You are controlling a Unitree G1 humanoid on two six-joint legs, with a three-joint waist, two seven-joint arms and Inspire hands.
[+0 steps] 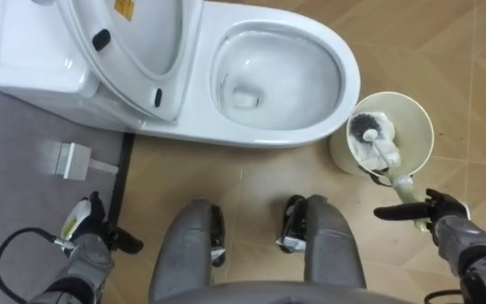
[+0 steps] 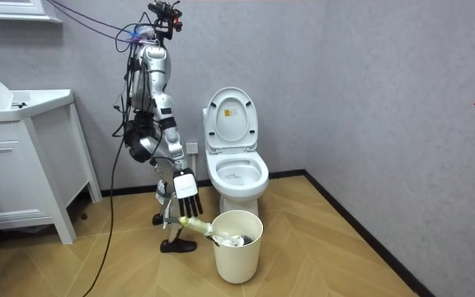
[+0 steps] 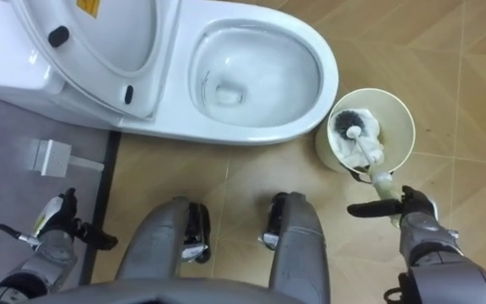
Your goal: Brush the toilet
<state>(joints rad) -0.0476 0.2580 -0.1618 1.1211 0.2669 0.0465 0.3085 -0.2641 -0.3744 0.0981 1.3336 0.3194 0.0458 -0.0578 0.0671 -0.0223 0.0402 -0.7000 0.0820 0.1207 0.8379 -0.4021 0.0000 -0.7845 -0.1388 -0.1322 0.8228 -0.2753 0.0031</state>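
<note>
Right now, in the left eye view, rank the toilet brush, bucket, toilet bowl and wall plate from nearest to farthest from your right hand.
From the right hand:
1. toilet brush, its handle reaching the hand.
2. bucket, just ahead, holding the brush.
3. toilet bowl, ahead and to the left.
4. wall plate, far left.

Counting one toilet, one pale bucket, one brush, one wall socket and one white cabinet. Counting also two hands: left robot hand, right robot hand.
</note>
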